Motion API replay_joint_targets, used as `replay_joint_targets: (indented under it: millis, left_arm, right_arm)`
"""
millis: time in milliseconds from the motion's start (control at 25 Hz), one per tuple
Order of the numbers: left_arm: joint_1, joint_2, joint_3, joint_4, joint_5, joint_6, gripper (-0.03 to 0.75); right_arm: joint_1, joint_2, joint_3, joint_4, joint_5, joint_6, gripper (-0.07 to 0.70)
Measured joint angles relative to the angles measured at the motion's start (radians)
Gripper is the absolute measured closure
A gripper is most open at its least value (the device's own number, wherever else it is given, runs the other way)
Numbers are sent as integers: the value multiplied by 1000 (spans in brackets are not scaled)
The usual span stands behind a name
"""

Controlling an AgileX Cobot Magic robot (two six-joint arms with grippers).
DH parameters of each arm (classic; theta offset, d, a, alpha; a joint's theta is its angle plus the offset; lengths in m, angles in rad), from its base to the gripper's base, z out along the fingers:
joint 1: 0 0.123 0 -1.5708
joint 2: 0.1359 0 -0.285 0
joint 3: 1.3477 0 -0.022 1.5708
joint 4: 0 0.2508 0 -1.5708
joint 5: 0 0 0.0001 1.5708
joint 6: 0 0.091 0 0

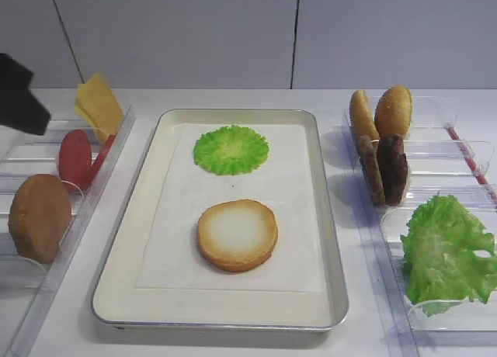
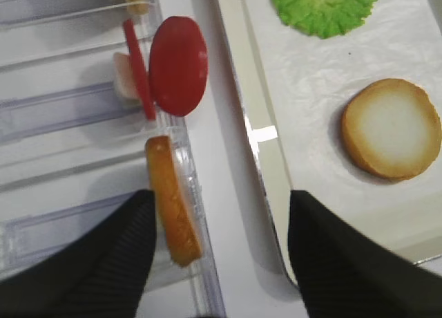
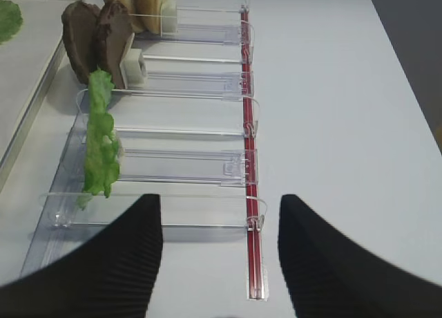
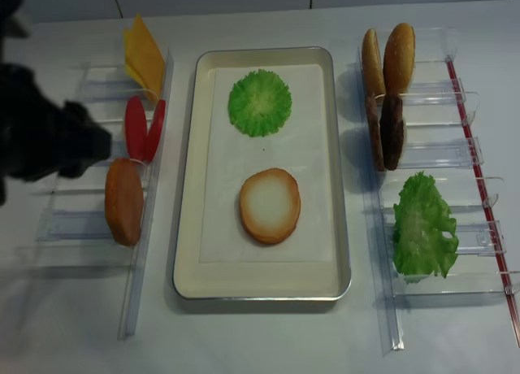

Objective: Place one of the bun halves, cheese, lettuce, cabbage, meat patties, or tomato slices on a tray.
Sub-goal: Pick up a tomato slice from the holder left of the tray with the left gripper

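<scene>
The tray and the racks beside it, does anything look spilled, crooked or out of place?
Nothing stands out. On the tray a bun half lies cut face up and a cabbage leaf lies flat, apart. Tomato slices and meat patties stand upright in their racks.

White tabletop [image 1: 233,101], pale grey panelled wall [image 1: 178,31], soft light

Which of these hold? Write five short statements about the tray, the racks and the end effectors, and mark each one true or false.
1. A bun half lies cut face up on the tray. True.
2. Cheese lies on the tray. False: it stands in the left rack.
3. The left end effector is shut on a tomato slice. False: it is open and empty.
4. The meat patties stand on edge in the right rack. True.
5. The right end effector is open. True.
</scene>
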Motion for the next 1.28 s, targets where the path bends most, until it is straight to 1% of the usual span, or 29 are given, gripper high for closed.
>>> replay_joint_targets:
  millis: [80, 160, 280, 400, 640, 1040, 1160, 1280]
  left_arm:
    - [-45, 78, -41, 24, -18, -35, 319]
    - [-77, 160, -83, 58, -25, -86, 319]
    - [-100, 269, -137, 84, -29, -115, 319]
    - [-102, 366, -185, 97, -34, -134, 319]
    - [-102, 513, -241, 205, -36, -219, 320]
    - [-102, 648, -311, 221, -60, -221, 323]
    - [-102, 676, -320, 225, -65, -221, 353]
    - [-102, 698, -320, 236, -65, -220, 410]
  right_arm:
    - [0, 0, 0, 0, 0, 0, 239]
    - [0, 0, 0, 0, 0, 0, 239]
    - [0, 0, 0, 0, 0, 0, 239]
    - [0, 0, 0, 0, 0, 0, 239]
    - [0, 0, 0, 0, 0, 0, 239]
    - [0, 0, 0, 0, 0, 0, 239]
    - [0, 0, 0, 0, 0, 0, 239]
    - [0, 0, 0, 0, 0, 0, 239]
